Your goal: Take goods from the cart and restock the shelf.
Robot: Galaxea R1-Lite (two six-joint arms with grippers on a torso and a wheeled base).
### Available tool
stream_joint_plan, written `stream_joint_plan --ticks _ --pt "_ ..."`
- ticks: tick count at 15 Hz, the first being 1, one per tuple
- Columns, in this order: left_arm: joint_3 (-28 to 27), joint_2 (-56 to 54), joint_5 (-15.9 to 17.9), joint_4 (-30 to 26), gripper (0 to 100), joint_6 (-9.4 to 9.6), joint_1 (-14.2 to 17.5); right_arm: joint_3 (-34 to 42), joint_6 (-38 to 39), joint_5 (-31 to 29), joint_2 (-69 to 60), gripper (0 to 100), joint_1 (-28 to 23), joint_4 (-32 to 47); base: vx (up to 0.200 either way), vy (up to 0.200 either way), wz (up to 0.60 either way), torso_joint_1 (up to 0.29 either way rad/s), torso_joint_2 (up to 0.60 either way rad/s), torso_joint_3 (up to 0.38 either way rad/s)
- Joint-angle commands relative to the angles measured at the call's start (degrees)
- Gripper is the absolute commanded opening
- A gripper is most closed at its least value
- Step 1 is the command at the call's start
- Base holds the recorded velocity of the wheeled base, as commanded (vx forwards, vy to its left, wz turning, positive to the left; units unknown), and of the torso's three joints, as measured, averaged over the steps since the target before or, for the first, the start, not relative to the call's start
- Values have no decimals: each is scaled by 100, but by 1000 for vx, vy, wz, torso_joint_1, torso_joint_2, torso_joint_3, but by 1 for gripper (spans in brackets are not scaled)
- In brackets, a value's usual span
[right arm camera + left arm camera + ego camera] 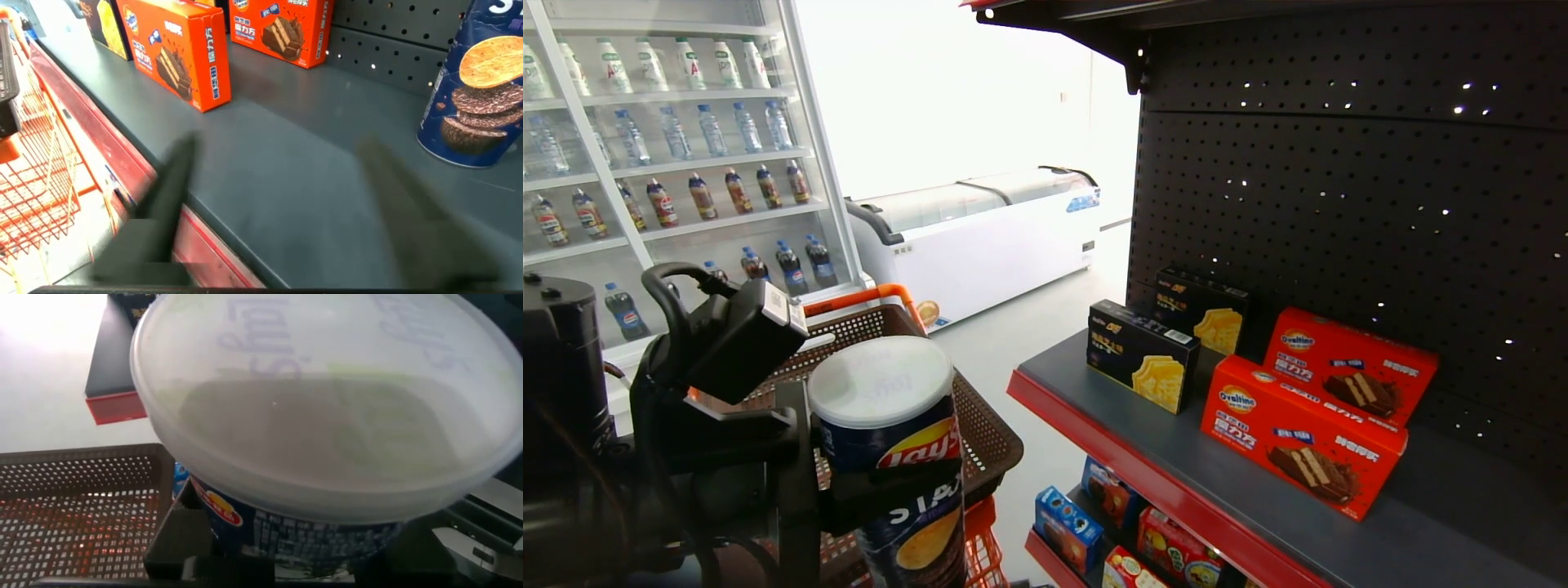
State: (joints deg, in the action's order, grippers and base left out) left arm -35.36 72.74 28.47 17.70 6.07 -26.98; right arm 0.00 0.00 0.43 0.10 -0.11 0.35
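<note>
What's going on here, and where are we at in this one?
The left gripper holds a chips can upright above the cart, not yet on the shelf. The right gripper hangs open over a bare stretch of that shelf, near orange boxes and a blue chips can.

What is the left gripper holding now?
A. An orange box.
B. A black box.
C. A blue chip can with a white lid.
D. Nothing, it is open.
C: the left gripper is shut on the chip can near the cart, while the orange boxes and the black boxes stand on the shelf.
</note>
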Motion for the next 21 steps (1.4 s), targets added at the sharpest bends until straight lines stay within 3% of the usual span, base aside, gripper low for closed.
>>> stream_joint_plan --ticks 1,9,16,21 --pt "-32 12 1 5 0 -1 -9 0 0 1 8 100 2 0 0 0 0 0 0 0" --pt "-6 3 54 5 0 8 -27 0 0 1 8 100 2 0 0 0 0 0 0 0" --pt "-14 56 107 14 0 8 -27 0 0 1 8 100 2 0 0 0 -600 2 2 3" --pt "-383 82 107 5 0 -1 -141 0 0 1 8 100 2 0 0 0 -600 2 2 1"
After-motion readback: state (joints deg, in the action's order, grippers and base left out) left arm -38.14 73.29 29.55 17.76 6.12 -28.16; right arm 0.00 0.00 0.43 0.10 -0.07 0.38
